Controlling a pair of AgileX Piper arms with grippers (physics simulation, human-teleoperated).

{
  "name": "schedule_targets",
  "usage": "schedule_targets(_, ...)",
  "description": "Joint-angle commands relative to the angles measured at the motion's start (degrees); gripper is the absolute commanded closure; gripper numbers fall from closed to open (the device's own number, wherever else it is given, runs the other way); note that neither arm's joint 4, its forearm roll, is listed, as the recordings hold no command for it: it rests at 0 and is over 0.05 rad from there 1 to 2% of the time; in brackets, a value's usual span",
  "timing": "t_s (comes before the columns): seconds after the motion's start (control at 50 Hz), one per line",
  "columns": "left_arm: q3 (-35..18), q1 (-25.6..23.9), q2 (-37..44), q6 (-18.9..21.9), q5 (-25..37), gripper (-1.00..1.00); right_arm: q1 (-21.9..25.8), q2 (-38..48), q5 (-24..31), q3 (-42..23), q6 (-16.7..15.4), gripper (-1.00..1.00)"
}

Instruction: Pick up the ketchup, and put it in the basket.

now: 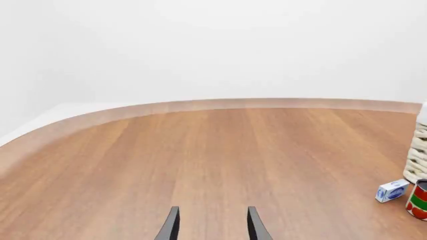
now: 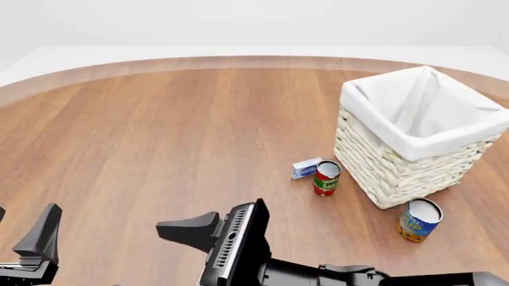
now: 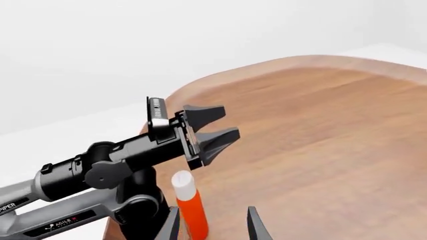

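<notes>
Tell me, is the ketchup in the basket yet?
No. The right wrist view shows the ketchup upright beyond the open right gripper fingers, and the front view shows only white lining inside the basket.

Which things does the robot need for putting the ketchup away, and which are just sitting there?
Needed:
- ketchup, beyond the right gripper fingers
- basket

Just sitting there:
- red-green can by the basket
- blue-yellow can
- small blue-white box
- left gripper, open and holding nothing
</notes>
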Motion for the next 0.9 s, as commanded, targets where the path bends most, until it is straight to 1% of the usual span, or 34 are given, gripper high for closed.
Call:
schedule_targets(0.02, 0.0, 0.0, 0.0, 0.0, 0.0, -1.0, 2.43, 3.03, 0.12, -2.85, 1.09, -1.0)
schedule_targets(0.16, 0.0, 0.0, 0.0, 0.0, 0.0, -1.0, 3.79, 4.58, 0.35, -4.75, 1.27, -1.0)
schedule_targets(0.3, 0.0, 0.0, 0.0, 0.0, 0.0, -1.0, 4.98, 6.73, 0.82, -6.71, 2.99, -1.0)
schedule_targets(0.54, 0.0, 0.0, 0.0, 0.0, 0.0, -1.0, 5.98, 10.0, 1.22, -9.24, 4.12, -1.0)
schedule_targets(0.6, 0.0, 0.0, 0.0, 0.0, 0.0, -1.0, 6.56, 11.41, 1.08, -9.81, 5.3, -1.0)
schedule_targets(0.66, 0.0, 0.0, 0.0, 0.0, 0.0, -1.0, 6.84, 12.26, 1.37, -10.47, 5.57, -1.0)
schedule_targets(0.68, 0.0, 0.0, 0.0, 0.0, 0.0, -1.0, 6.89, 12.79, 1.55, -10.93, 6.33, -1.0)
schedule_targets(0.76, 0.0, 0.0, 0.0, 0.0, 0.0, -1.0, 7.03, 13.61, 1.74, -11.49, 6.39, -1.0)
schedule_targets(0.82, 0.0, 0.0, 0.0, 0.0, 0.0, -1.0, 7.65, 14.13, 1.58, -11.73, 7.72, -1.0)
schedule_targets(0.9, 0.0, 0.0, 0.0, 0.0, 0.0, -1.0, 7.57, 14.78, 1.72, -12.25, 7.69, -1.0)
